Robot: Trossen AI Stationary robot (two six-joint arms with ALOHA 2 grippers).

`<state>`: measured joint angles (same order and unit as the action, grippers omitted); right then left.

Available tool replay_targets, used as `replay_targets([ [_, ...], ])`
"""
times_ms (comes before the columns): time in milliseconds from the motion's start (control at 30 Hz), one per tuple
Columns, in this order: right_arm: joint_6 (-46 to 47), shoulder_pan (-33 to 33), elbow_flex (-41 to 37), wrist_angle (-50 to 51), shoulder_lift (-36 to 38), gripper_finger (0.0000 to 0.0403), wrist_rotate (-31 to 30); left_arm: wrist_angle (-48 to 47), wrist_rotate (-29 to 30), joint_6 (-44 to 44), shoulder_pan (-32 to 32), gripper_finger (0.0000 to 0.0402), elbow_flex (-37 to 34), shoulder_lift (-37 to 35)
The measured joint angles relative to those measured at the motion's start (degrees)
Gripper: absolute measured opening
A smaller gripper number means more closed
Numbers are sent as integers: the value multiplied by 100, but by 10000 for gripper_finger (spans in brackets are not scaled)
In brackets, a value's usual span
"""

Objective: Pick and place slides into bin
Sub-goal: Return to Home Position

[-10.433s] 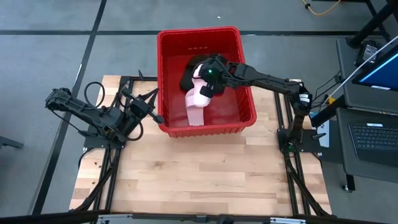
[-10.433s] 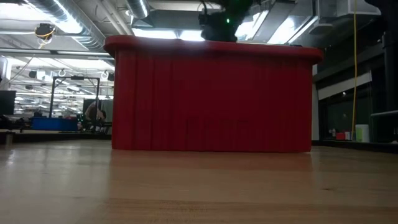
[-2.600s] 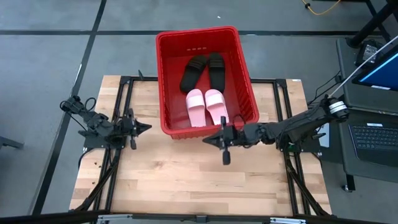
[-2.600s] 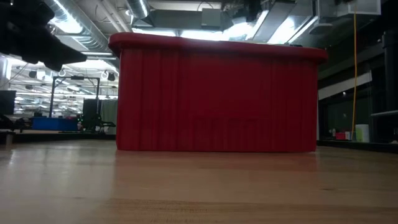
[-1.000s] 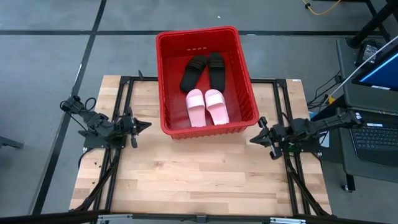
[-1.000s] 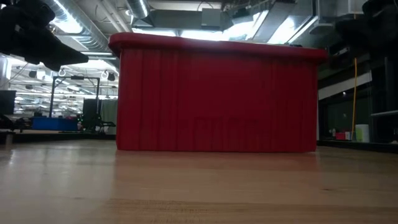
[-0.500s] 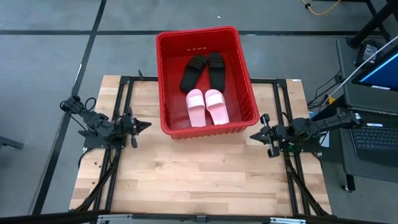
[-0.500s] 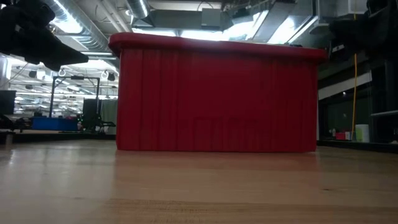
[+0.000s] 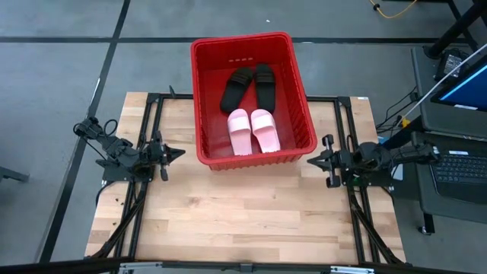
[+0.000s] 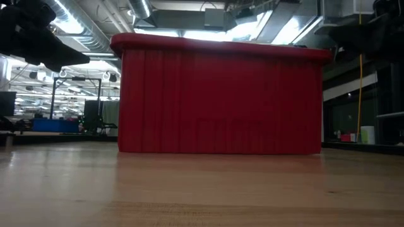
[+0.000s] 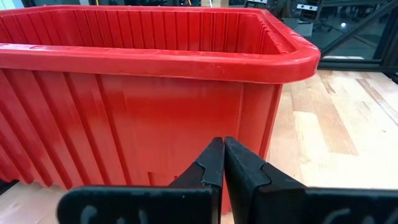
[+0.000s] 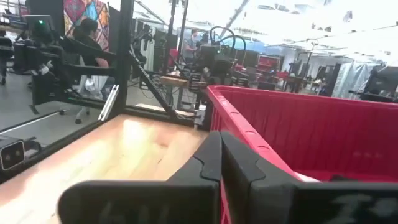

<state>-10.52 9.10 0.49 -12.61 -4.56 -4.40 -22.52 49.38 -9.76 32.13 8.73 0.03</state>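
Since the black slides [image 9: 247,86] and the pink slides [image 9: 253,131] all lie inside the bin [image 9: 242,39], step in hand: parking both arms, as I judge it, with nothing left to pick off the table [image 9: 243,221].
Slides: the black slides are at the far end of the bin, the pink slides side by side at the near end, straps up.
Left gripper [image 9: 176,154]: low beside the bin's left wall, tip pointing at it, jaws closed tip to tip on nothing.
Right gripper [image 9: 310,162]: just off the bin's near right corner, jaws likewise pressed together and empty.
Doing it well: fold each arm back over its own base, away from the bin, so no link brushes the rim or shifts the bin.
Watch: the right gripper is the closer one to the red wall, so it should draw straight back rather than swing sideways.
Finish: both arms low and matched, jaws closed.
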Motion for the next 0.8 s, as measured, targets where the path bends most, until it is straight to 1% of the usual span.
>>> replay_targets([
  [333, 128, 0, 2, 99, 48, 17, 2, 0, -2, 0, 1, 8, 0, 0],
  [800, 126, 0, 2, 95, 48, 16, 2, 0, 0, 0, 1, 8, 0, 0],
])
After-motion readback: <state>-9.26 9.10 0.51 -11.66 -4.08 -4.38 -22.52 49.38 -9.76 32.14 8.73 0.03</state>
